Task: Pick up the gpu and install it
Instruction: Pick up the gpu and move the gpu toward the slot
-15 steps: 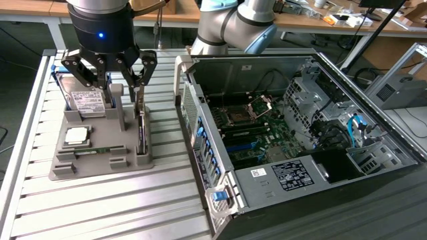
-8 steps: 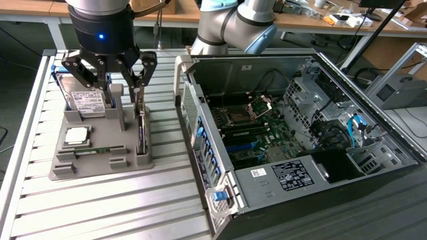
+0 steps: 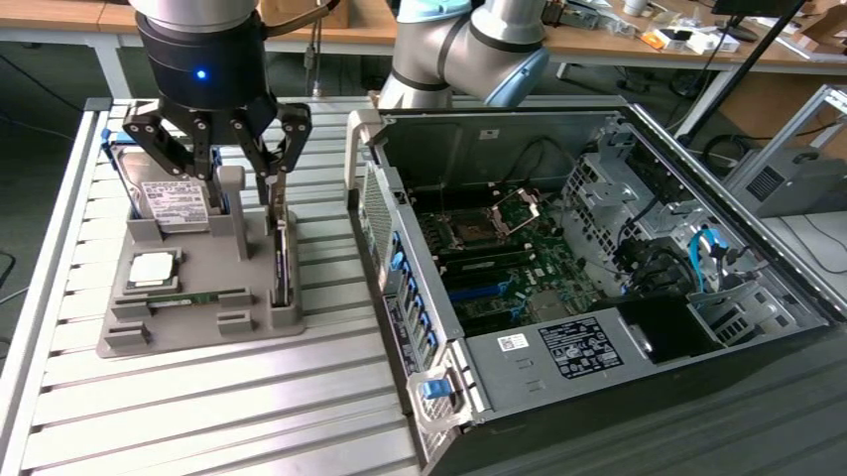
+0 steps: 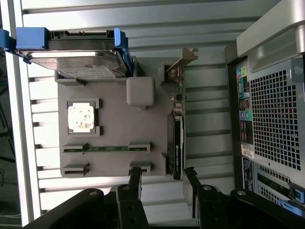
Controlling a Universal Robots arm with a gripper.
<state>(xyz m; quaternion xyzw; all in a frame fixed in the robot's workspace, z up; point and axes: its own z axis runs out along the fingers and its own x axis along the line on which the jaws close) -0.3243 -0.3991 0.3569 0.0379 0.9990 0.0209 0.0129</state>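
The counter (image 3: 198, 407) is a slatted, silvery metal top with long ribs running across it. Two things rest directly on it: a grey moulded holder tray (image 3: 185, 342) toward the exterior view's left, and a large open computer case (image 3: 490, 372) just beside it, on the exterior view's right.

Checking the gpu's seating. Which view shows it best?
The wrist view: the gpu stands on edge in the gray holder, with its whole length and bracket visible. In the exterior view it appears as a thin dark edge.
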